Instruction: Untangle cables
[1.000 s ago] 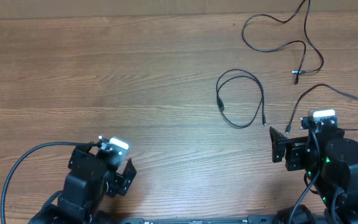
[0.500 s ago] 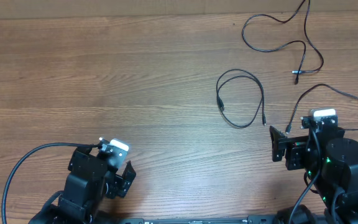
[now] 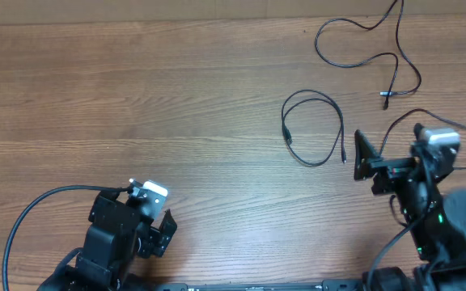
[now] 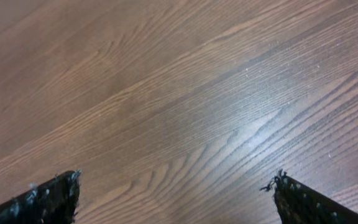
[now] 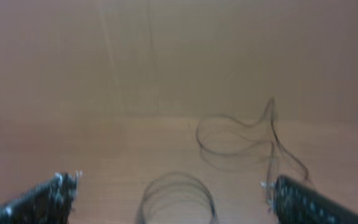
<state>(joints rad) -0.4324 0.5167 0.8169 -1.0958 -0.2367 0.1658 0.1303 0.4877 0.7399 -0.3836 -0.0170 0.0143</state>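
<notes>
- Three cables (image 3: 314,129) lying apart on wooden table (image 3: 136,97), right side of overhead frame: closed loop centre-right, long one upper right, third arcing by right arm.
- At lower left, left gripper (image 3: 163,231) with fingers spread over wood.
- Just beside the loop, right gripper (image 3: 362,158) with fingers spread.
</notes>
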